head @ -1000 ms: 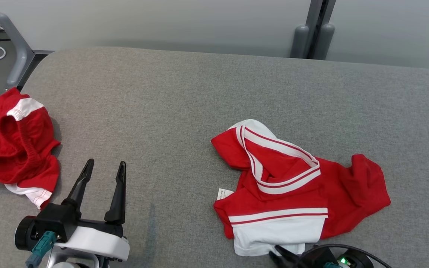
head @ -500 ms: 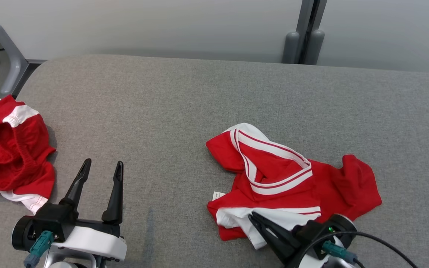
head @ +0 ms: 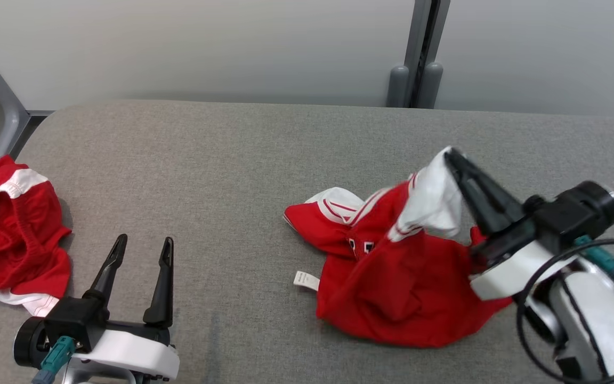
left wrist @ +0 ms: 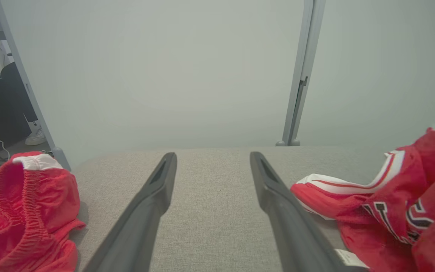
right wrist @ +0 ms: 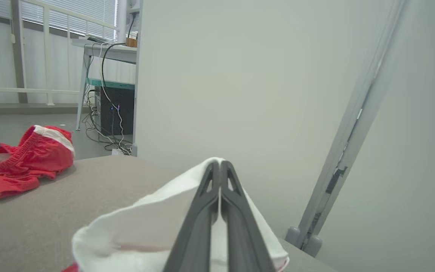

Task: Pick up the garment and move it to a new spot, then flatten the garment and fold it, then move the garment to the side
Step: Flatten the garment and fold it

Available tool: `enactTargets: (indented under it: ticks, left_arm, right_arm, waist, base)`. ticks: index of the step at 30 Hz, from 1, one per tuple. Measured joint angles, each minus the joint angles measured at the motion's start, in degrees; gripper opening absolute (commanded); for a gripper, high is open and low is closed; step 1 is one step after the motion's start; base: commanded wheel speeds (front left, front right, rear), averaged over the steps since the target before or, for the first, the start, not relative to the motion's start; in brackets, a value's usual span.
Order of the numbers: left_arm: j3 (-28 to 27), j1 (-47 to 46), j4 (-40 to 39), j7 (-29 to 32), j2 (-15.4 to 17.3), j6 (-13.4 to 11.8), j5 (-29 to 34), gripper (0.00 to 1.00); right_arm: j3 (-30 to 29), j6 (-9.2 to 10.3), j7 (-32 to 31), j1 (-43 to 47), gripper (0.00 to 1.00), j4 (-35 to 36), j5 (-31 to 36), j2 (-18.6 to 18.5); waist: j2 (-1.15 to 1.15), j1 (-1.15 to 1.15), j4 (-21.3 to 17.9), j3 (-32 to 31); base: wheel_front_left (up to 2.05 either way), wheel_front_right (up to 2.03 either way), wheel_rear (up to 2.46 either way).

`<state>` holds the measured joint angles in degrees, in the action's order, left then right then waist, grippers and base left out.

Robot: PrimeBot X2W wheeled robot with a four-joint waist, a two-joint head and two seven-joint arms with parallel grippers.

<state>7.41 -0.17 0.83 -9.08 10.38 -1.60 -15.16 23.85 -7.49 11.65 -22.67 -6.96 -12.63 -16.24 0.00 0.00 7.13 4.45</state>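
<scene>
On the grey fabric-covered table (head: 221, 160), right of centre: one small red jersey T-shirt with white sleeves and striped trim (head: 408, 288), crumpled, its lower bulk resting on the cloth. I log my right gripper (head: 450, 156) pinched tight on a white sleeve (head: 429, 202), holding that part raised above the table (dark chest lettering partly visible). My left gripper (head: 144, 241): fingers spread, holding nothing, raised above the table at near left. Far left edge: red shorts with white trim (head: 14, 240), crumpled, well apart.
</scene>
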Motion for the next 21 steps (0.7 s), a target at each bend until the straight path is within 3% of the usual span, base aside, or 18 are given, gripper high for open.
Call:
enactTargets:
  ticks: [12, 17, 21]
  left_arm:
    - [0.7, -1.4, -1.0, -0.1, 0.2, -0.1, -0.3, 1.0]
    - [1.0, -2.9, -0.9, -0.6, 0.1, 0.0, -0.4, 1.0]
    - [1.3, -3.8, -0.4, -1.0, 0.2, 0.1, -0.5, 1.0]
  right_arm:
    - [-18.4, 0.0, 1.6, -2.6, 0.0, -8.9, 1.8, -4.0]
    - [-26.5, -0.01, 2.5, 0.6, 0.0, -15.2, 1.9, -4.2]
    - [-29.3, -0.01, 2.9, 2.6, 0.0, -19.8, 1.9, -3.7]
  waist:
    - [0.0, 0.0, -1.9, 3.0]
    - [0.0, 0.0, -2.5, 5.3]
    - [0.0, 0.0, -2.9, 6.5]
  base:
    - [0.0, 0.0, 0.0]
    - [0.0, 0.0, 0.0]
    - [0.0, 0.0, 0.0]
